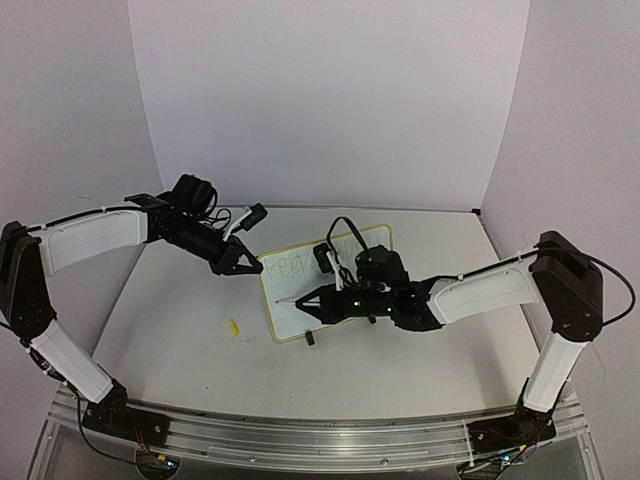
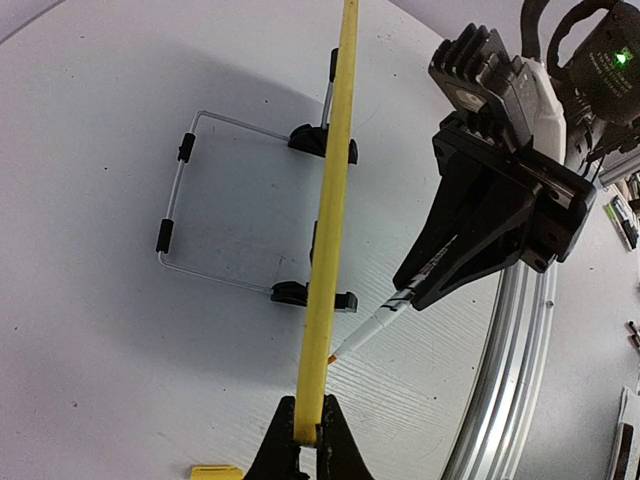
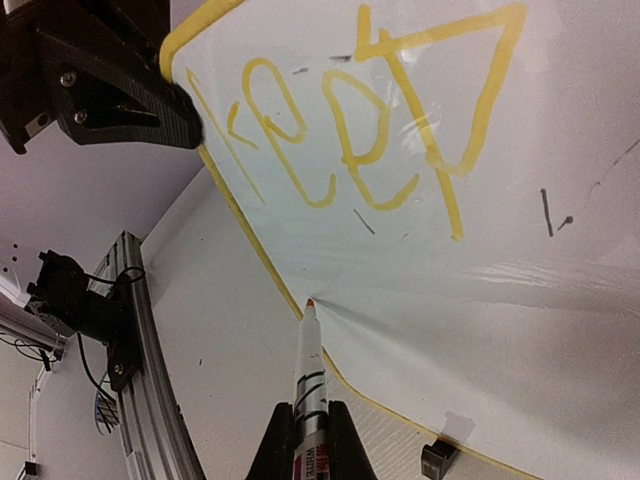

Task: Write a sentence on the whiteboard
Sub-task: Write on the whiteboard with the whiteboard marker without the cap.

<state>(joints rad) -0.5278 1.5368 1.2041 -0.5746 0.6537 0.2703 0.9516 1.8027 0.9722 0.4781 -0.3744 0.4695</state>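
Jaws closed, my left gripper (image 2: 308,442) clamps the whiteboard (image 2: 335,200) by its rim, with the wire stand (image 2: 162,237) beyond and perhaps a cap (image 2: 218,470) beside. My right gripper (image 3: 310,440) pinches the marker (image 3: 308,360), which points straight ahead, tip at the rim, short of the sentence (image 3: 360,130).

Whiteboard (image 1: 295,322): small, white, pale yellow rim, rounded corners. Propped steeply tilted on black clip feet (image 3: 437,458), placed centrally. Seen edge-on as thin yellow strip (image 2: 330,220) in left wrist view.
Sentence (image 3: 350,150): yellow scrawl written across upper part of board, loopy letters, hard to read.
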